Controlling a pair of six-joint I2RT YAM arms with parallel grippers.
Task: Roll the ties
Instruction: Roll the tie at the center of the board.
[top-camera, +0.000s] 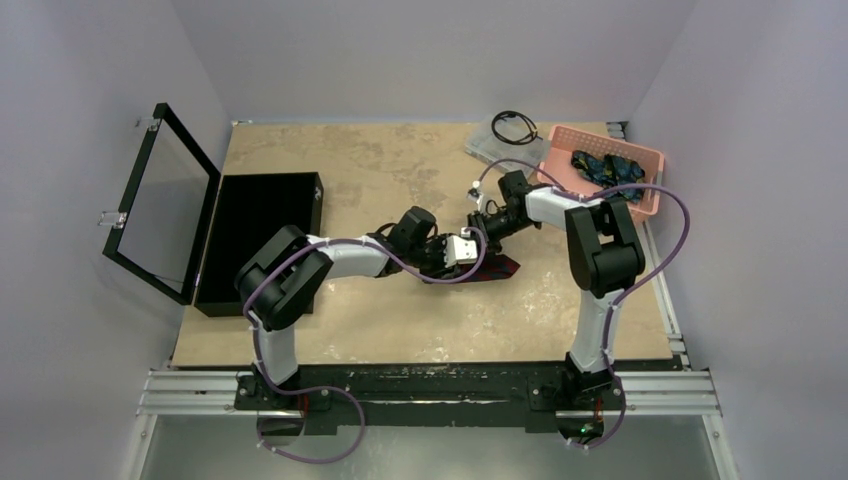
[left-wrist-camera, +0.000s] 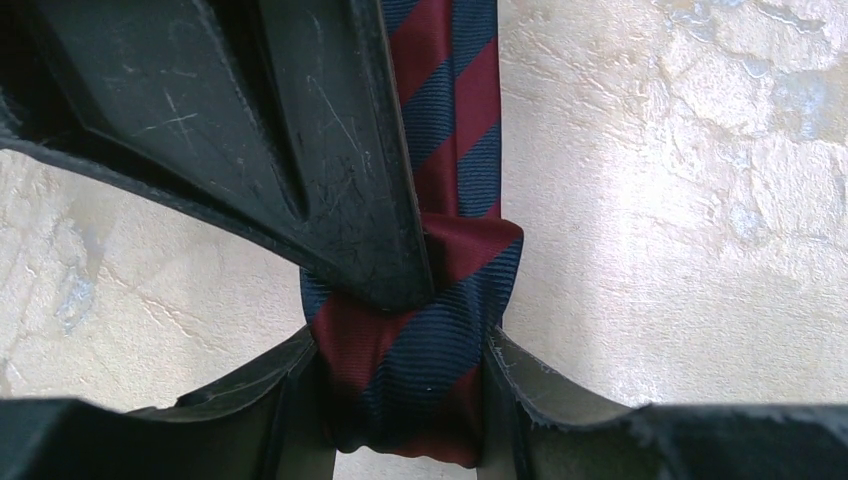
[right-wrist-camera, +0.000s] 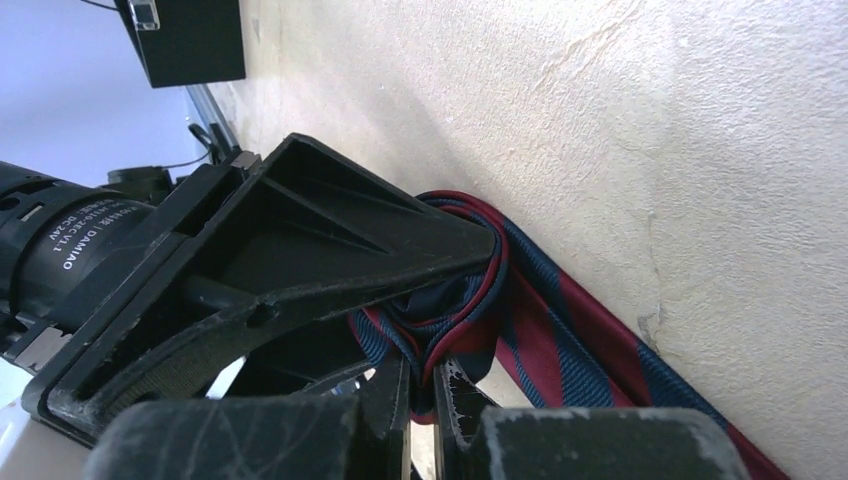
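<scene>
Near the middle of the worktop (top-camera: 400, 330) we find the maroon striped tie (left-wrist-camera: 420, 350), partly rolled, with its loose tail flat on the surface. Our left gripper (left-wrist-camera: 405, 410) stands half open around the roll, one finger touching each side, so it holds the roll. Our right gripper (right-wrist-camera: 428, 400) is closed almost tip to tip, nipping the layers at the roll's edge. The dark blue ties (top-camera: 605, 166) sit in the pink basket (top-camera: 556, 160) at the far right corner.

Both arms reach inward to mid-table. The left gripper (left-wrist-camera: 400, 405) clamps a rolled maroon-and-navy striped cloth necktie (left-wrist-camera: 470, 150); the right gripper (right-wrist-camera: 428, 395) pinches its fold.
</scene>
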